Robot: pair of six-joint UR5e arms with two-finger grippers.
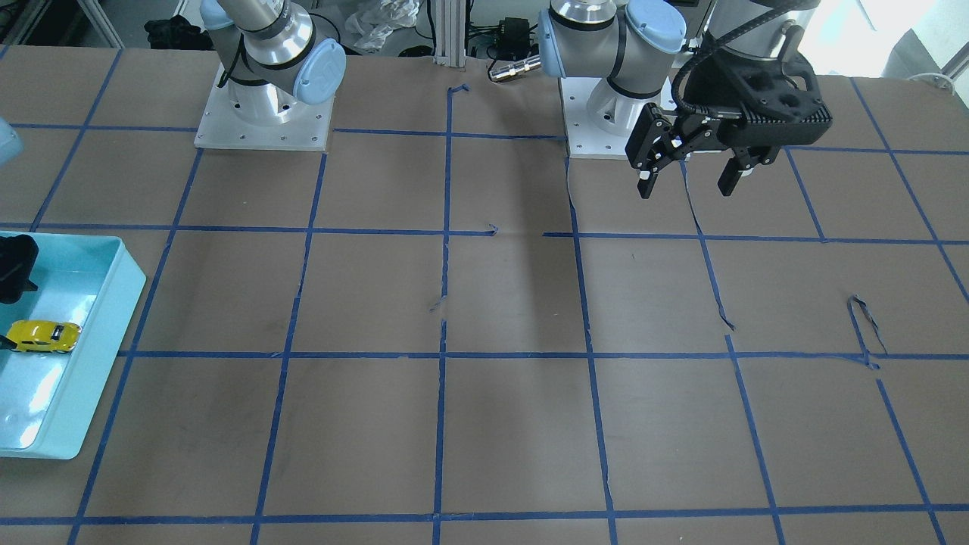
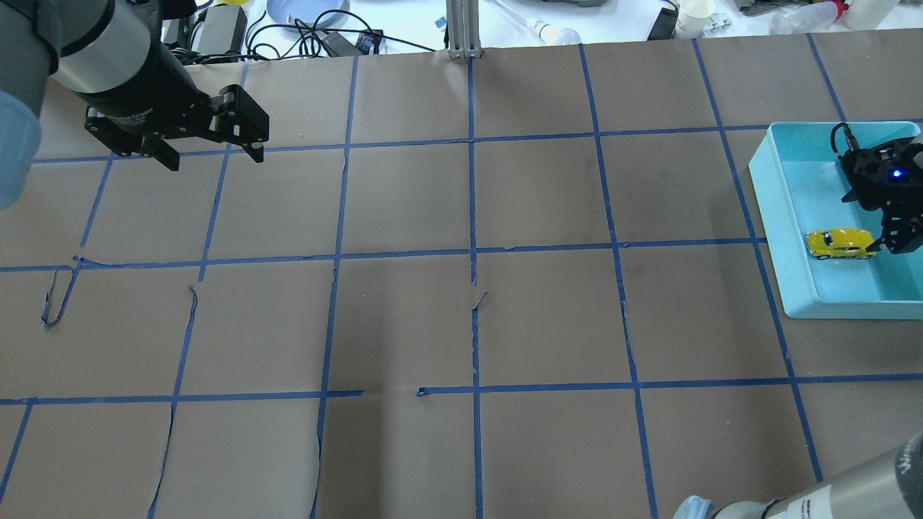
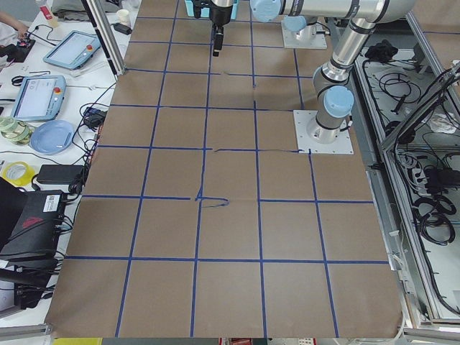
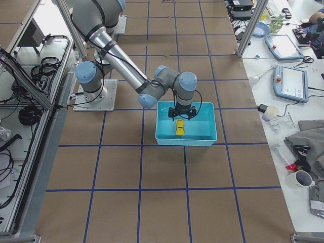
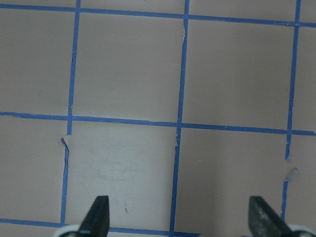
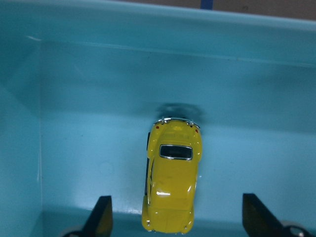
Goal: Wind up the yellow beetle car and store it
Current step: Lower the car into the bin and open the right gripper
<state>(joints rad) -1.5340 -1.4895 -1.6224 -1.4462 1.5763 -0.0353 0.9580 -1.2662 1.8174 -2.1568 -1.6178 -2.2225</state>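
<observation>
The yellow beetle car (image 6: 172, 180) rests on the floor of a light-blue tray (image 6: 89, 148), with its front end against one wall. It also shows in the overhead view (image 2: 840, 244), the front view (image 1: 43, 336) and the right-side view (image 4: 179, 128). My right gripper (image 6: 178, 217) hangs low in the tray (image 2: 775, 216) over the car, open, with a finger on either side and a gap to each. My left gripper (image 2: 215, 160) is open and empty above bare table at the far left. It also shows in the front view (image 1: 687, 188) and in its own wrist view (image 5: 180, 217).
Brown paper with a blue tape grid covers the table; some tape strips are peeled and curled (image 2: 54, 303). The tray (image 1: 106, 356) sits at the table's right end. Cables, a blue plate (image 2: 303, 11) and bottles lie beyond the far edge. Both arm bases (image 1: 263, 113) stand on the robot's side.
</observation>
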